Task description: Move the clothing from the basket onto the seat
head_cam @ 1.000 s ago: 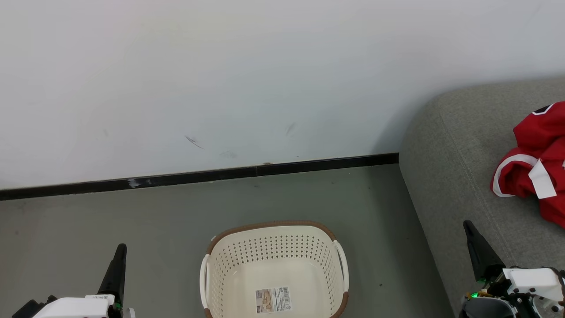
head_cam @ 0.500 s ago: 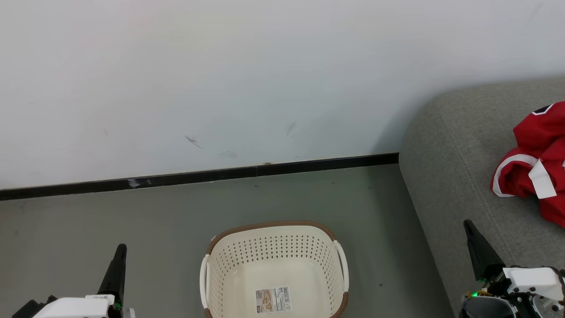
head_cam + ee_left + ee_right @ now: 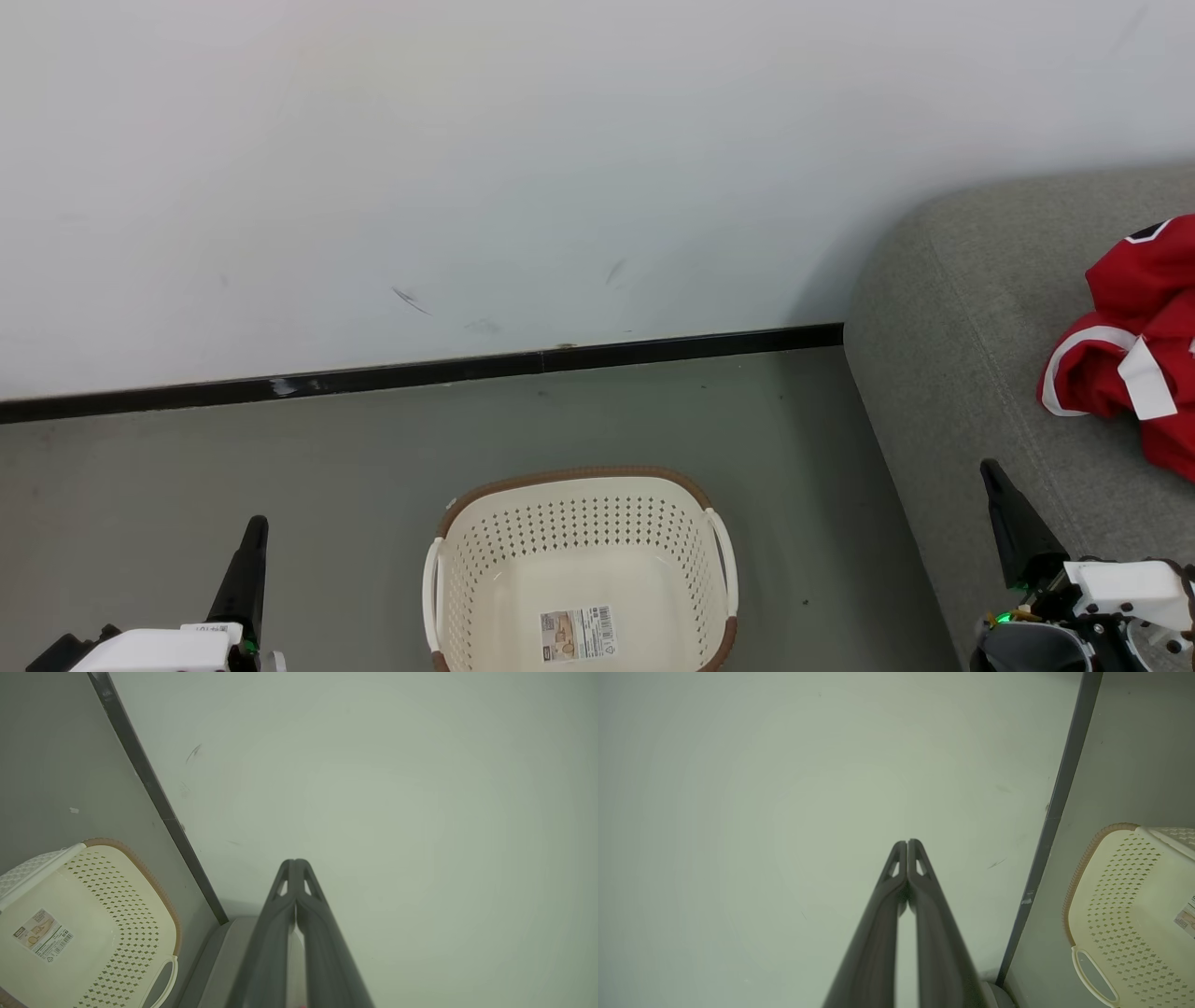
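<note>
You look finished.
Basket (image 3: 579, 474) empty, clothing (image 3: 1141, 289) on seat (image 3: 943, 327); left gripper (image 3: 295, 864) and right gripper (image 3: 906, 844) clenched, holding nothing.

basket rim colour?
Brown, on the cream basket; clearest in the head view.

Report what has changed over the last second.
The right gripper, shut and empty, has crept slightly up the head view. Nothing was taken hold of or let go. The left gripper, the empty basket and the clothing lying on the seat are as they were.
</note>
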